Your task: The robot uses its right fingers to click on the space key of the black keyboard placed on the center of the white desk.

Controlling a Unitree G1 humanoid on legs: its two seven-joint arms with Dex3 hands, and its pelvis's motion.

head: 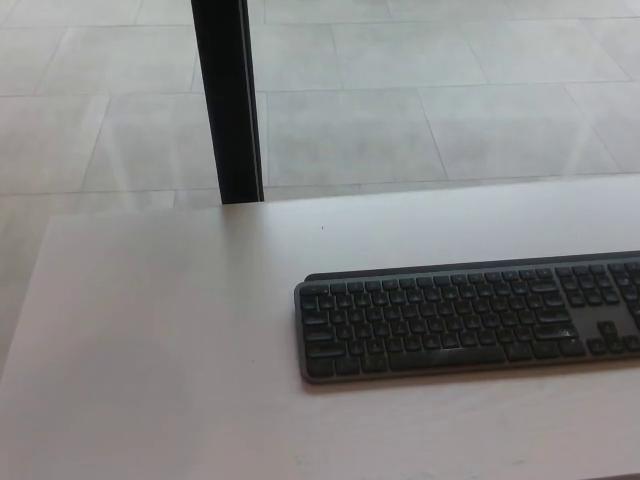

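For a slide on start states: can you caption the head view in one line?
Black keyboard lies on the white desk, running off the picture's right edge; no robot hand in view, space key untouched.

No part of the robot in the head view: neither arm, wrist nor hand shows. Left hand out of frame; right hand out of frame.

Soft, hazy daylight; pale glare across the desk (150, 330); slightly blurred detail
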